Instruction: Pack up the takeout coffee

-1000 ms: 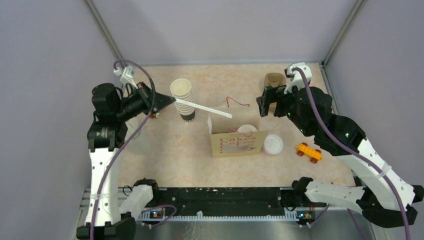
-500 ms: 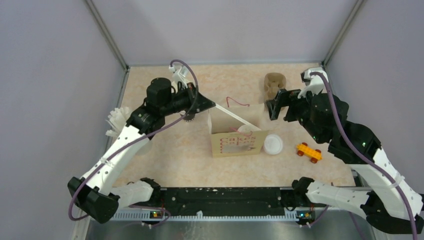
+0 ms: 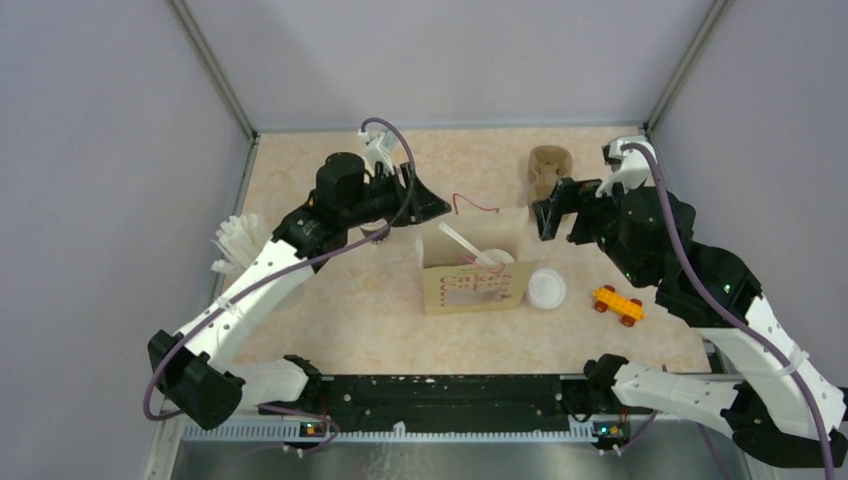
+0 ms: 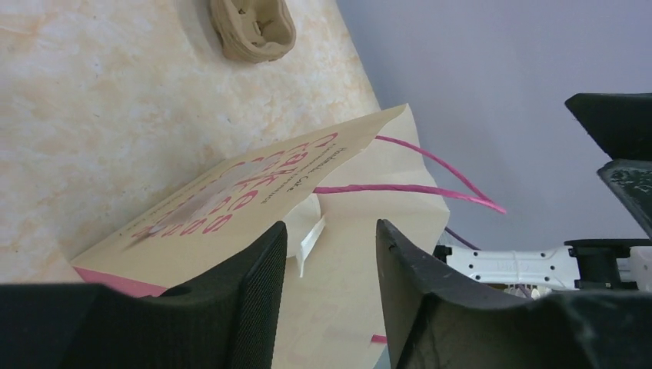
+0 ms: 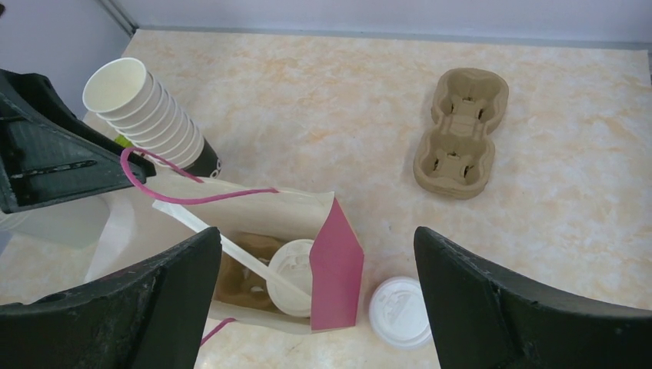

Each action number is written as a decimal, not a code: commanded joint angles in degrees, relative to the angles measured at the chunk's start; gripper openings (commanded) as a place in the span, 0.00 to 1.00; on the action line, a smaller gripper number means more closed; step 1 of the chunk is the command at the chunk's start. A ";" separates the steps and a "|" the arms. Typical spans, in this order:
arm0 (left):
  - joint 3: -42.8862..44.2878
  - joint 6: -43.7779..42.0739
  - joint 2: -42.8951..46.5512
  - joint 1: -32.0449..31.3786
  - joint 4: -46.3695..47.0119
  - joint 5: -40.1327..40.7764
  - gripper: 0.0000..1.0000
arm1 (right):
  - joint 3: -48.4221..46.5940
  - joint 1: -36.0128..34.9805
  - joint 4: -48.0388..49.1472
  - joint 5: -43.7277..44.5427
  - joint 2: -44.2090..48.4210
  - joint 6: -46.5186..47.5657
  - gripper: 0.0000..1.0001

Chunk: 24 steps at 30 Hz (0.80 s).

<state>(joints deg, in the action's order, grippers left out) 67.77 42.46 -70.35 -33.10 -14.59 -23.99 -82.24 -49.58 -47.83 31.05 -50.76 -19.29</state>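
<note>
Left arm swung in from the left side over the last second. The left gripper (image 3: 432, 205) now sits at the left rim of the tan paper bag with pink lettering and pink cord handles (image 3: 470, 287). Its fingers are apart with nothing between them. The long flat white stirrer (image 3: 458, 240) it carried is let go and leans slanted inside the bag. Right arm has barely shifted in the last half second.

The stack of lidless white paper cups (image 5: 146, 115) stands behind and beside the left gripper. It is mostly hidden under the arm in the top view but clear in the right wrist view.

The small white paper cup with round white plastic lid (image 5: 294, 270) is already in the bag. It stands upright, long axis vertical and lid up, ahead of and below the left fingertips and toward the bag's far end. A spare round white plastic lid (image 3: 545, 288) lies on the table just outside the bag.

The right gripper (image 3: 553, 212) is wide open and empty, hanging above and behind the bag, so the cup is below and ahead of it. Both grippers look about equally near, but only the left is at the rim.

The left wrist view shows the bag wall, handles and stirrer tip but only part of the cup. The right wrist view looks straight into the bag. The brown moulded cardboard cup carrier (image 3: 547, 168) lies beyond the right gripper.

Packing looks near done, and the likely next move is to back out clear of the handles.
</note>
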 commanded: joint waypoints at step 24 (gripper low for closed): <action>14.11 -18.18 23.95 -0.01 -26.60 25.90 0.99 | -5.18 0.28 -12.31 2.08 -3.84 -27.42 0.98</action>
<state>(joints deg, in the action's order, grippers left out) 86.30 25.54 -51.96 -33.10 -37.89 -3.14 -85.76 -49.58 -59.77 31.29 -56.31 -42.83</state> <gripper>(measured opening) 0.987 0.973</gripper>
